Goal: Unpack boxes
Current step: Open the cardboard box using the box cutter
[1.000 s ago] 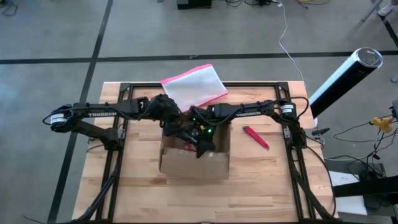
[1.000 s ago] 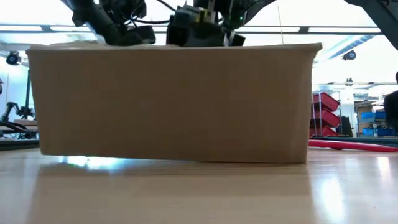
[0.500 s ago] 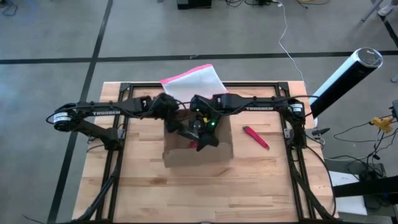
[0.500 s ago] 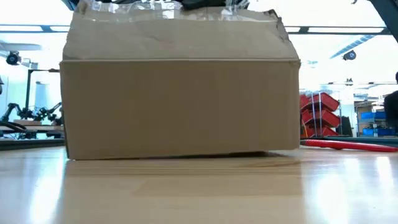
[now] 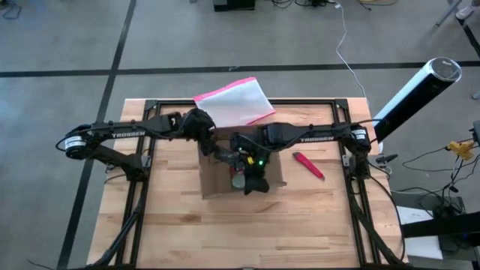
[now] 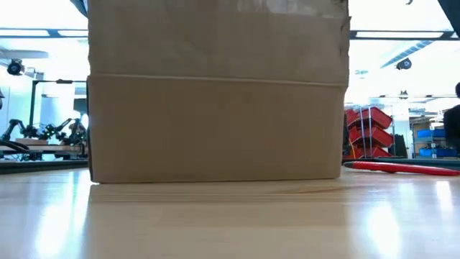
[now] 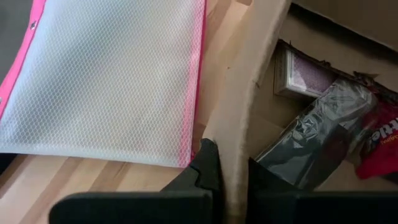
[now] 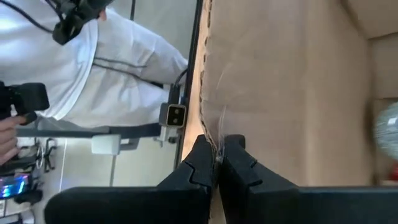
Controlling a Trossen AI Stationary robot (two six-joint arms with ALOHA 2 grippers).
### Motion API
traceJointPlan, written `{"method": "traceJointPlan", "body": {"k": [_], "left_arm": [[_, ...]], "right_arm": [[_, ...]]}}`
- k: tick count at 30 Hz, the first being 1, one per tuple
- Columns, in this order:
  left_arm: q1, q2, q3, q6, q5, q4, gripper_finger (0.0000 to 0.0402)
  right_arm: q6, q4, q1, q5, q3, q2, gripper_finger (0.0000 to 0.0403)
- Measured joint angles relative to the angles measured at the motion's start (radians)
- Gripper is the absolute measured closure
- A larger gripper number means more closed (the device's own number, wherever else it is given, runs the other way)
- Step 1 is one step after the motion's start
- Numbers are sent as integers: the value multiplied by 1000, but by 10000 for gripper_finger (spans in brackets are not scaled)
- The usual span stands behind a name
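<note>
Cardboard box (image 5: 217, 180), one; two clamping grippers.

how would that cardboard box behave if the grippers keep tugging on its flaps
The cardboard box probably slides easily: it sits flat on smooth wood. Its flaps likely bend before the body lifts; the left gripper and right gripper each pinch a thin corrugated edge. It seems light, holding only small packets.
</note>
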Motion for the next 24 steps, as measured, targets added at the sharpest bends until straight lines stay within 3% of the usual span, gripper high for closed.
{"method": "traceJointPlan", "body": {"k": [9, 18, 24], "left_arm": [[17, 0, 0, -22, -1, 0, 402], [24, 0, 0, -23, 13, -7, 402], [27, 0, 0, -5, 28, -12, 401]], "right_arm": [[-6, -21, 44, 73, -25, 0, 403], [23, 32, 66, 178, -151, 0, 403], [87, 151, 88, 335, -261, 4, 403]]}}
